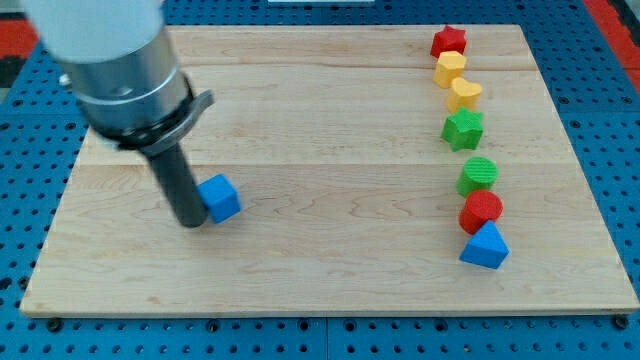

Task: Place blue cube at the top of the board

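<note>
Arm (110,60) blurred, cut off at view's top.

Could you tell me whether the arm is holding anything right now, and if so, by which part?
Nothing is held. My tip only pushes; it sits right against the left side of the blue cube.

You see a broad cylindrical arm body, its upper part pale grey-white and blurred at the frame's edge. Below it sits a band of brushed, silvery metal, then a darker ring with a small flat tab jutting out to one side. From that ring a straight rod runs down, matt black and round in section, narrower than the housing above. My tip (190,224) ends blunt and dark, without markings you can read.
</note>
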`<state>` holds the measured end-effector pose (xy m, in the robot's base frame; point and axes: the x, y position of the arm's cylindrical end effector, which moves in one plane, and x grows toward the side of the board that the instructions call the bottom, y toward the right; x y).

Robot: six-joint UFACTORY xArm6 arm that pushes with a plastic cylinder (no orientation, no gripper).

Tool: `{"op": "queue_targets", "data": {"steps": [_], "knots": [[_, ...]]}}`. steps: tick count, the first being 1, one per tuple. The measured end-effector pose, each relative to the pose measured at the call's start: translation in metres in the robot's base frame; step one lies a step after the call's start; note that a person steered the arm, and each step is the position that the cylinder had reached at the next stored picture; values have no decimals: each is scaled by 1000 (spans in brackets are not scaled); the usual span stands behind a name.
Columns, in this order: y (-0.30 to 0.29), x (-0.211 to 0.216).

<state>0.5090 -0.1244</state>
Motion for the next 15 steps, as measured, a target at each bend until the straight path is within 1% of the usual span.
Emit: {"op": "queue_targets", "data": {"steps": [1, 2, 3, 4, 5, 6, 7, 8, 9, 10, 11, 12, 13, 14, 15], "knots": [[27, -31], [71, -51], [104, -84], [109, -137], [131, -174], [175, -174], [197, -197], [207, -232], [165, -262], [155, -271], [194, -272], [224, -289], [182, -291], [151, -316], [177, -315]]}}
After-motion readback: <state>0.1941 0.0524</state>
